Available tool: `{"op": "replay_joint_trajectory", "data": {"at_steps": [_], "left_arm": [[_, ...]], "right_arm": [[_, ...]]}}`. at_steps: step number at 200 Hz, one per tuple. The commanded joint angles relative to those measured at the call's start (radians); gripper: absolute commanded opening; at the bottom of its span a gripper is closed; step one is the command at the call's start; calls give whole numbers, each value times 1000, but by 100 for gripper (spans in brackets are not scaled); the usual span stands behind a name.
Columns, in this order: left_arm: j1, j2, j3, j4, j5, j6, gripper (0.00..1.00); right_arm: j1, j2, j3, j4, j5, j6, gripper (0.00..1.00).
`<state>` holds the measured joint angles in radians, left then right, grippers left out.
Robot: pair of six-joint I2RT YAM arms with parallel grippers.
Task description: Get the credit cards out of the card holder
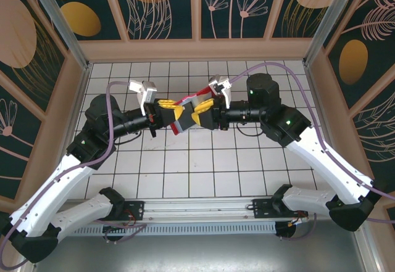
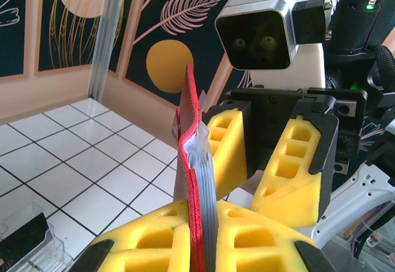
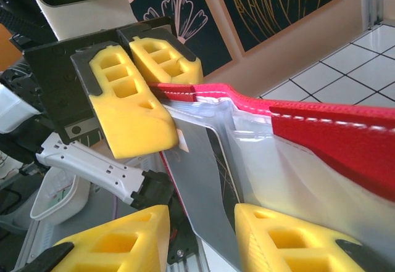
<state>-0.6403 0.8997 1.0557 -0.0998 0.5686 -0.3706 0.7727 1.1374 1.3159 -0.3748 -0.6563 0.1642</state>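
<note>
**Red card holder clamped in mid-air, cards hard to pick out**

The left gripper (image 2: 200, 222) is closed tight on one edge of the card holder (image 2: 192, 130). One yellow finger presses against the red cover and the other against the greyish pocket layers, so the part inside the clamp is hidden. The right gripper (image 3: 202, 213) faces it with its jaws parted. A grey piece (image 3: 197, 173) hanging out of the holder's fold runs down between them. Whether either pad presses on that piece cannot be told, nor whether it is a card or a pocket flap.

The holder is held up off the tiled table (image 1: 185, 173), between the two wrists near the middle of the table. In the right wrist view it is partly opened, with the red outer skin on top and a clear pocket (image 3: 265, 155) beneath. A dark grey (image 2: 208, 192), card-like face shows broadly in the open holder between the grippers, and can be told apart from the clear pockets by colour. Something dark lies behind the clear pocket, too blurred to name.

A clear tray (image 2: 52, 244) sits on the tiles at the lower left of the left wrist view, cut off by the frame edge. A dark flat piece (image 2: 24, 230) lies inside it, but what it is cannot be made out.
</note>
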Motion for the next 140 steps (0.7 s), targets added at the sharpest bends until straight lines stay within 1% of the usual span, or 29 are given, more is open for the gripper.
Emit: {"op": "replay_joint_trajectory", "data": {"at_steps": [1, 41, 73, 84, 99, 112, 140], "left_arm": [[-7, -5, -2, 74, 82, -11, 0], [-7, -7, 7, 65, 77, -4, 0], [-7, -5, 13, 61, 73, -7, 0], [-8, -5, 15, 63, 71, -8, 0], [-7, -8, 15, 66, 70, -9, 0], [-7, -8, 14, 68, 70, -11, 0], [-7, -5, 13, 78, 83, -16, 0]], "right_arm": [[2, -8, 25, 2, 86, -14, 35], [2, -5, 31, 5, 67, -13, 35], [5, 3, 24, 18, -56, -12, 34], [9, 5, 27, 16, -90, -12, 32], [16, 5, 25, 22, -104, -11, 32], [18, 1, 26, 21, -112, -17, 29], [22, 9, 28, 2, -141, -34, 28]]}}
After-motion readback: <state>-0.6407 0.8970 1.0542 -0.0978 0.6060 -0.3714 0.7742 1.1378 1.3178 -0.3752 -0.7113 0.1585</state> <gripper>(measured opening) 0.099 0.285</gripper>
